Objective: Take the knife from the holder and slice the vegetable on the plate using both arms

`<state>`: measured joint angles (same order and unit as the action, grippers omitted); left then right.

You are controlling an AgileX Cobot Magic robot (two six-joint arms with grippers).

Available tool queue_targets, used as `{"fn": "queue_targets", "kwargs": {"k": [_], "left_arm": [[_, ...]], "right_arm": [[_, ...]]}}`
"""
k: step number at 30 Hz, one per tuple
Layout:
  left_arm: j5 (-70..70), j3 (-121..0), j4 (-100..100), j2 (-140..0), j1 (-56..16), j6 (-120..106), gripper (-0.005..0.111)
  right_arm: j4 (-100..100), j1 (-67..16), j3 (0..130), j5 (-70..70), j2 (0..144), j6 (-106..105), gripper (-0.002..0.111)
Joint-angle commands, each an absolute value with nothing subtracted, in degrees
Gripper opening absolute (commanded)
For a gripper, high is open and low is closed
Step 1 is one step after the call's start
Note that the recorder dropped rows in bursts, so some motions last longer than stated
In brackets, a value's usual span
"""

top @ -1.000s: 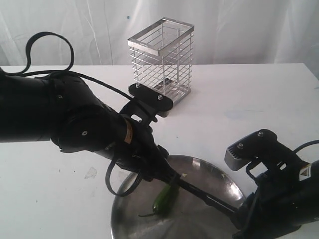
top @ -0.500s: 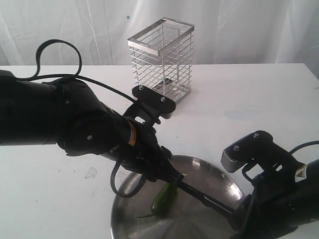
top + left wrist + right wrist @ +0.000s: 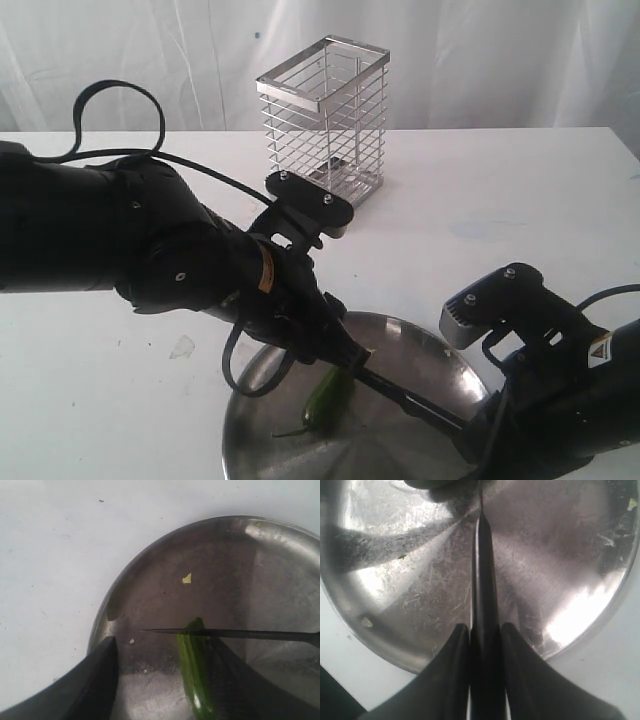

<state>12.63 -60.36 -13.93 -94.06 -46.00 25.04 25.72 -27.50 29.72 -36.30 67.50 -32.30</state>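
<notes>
Steel plate (image 3: pixel 420 350) held the chili (image 3: pixel 194 675); knife (image 3: pixel 235 634) lay across its tip, edge down. R gripper (image 3: pixel 485 635) pinched the handle; L gripper (image 3: pixel 165 680) was spread either side of the chili. You wanted L closing on it first, then R pressing straight down, no twist.

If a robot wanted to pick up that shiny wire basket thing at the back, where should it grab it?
Probably the flat metal rim at the top of the wire holder, coming straight down from above. It stands upright on the white table with its open top facing up, so one finger could slip inside and one outside a wall. The thin side bars look harder to pinch.
</notes>
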Motion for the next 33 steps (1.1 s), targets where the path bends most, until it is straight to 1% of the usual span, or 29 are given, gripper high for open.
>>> {"fn": "queue_targets", "kwargs": {"k": [1, 4, 7, 12, 23, 33], "left_arm": [[12.71, -59.96, -16.06, -95.02, -45.84, 25.66, 0.049], [11.13, -59.96, -16.18, -96.62, -45.84, 25.66, 0.032], [7.87, -59.96, -16.64, -97.76, -45.84, 25.66, 0.018], [4.37, -60.07, -16.35, -98.86, -45.42, 26.06, 0.001], [2.02, -60.07, -14.45, -102.42, -44.68, 25.72, 0.0], [1.15, -60.07, -12.2, -102.28, -44.98, 25.72, 0.0]], "right_arm": [[25.65, -27.6, 30.12, -35.9, 67.53, -32.83, 0.0], [25.65, -27.6, 30.12, -36.18, 67.53, -32.72, 0.0], [25.65, -27.6, 30.12, -36.34, 67.53, -32.72, 0.0], [25.65, -27.6, 30.12, -36.34, 67.53, -32.72, 0.0], [25.65, -27.6, 30.12, -36.34, 67.53, -32.72, 0.0], [25.65, -27.6, 30.12, -36.1, 67.53, -32.72, 0.0]]}}
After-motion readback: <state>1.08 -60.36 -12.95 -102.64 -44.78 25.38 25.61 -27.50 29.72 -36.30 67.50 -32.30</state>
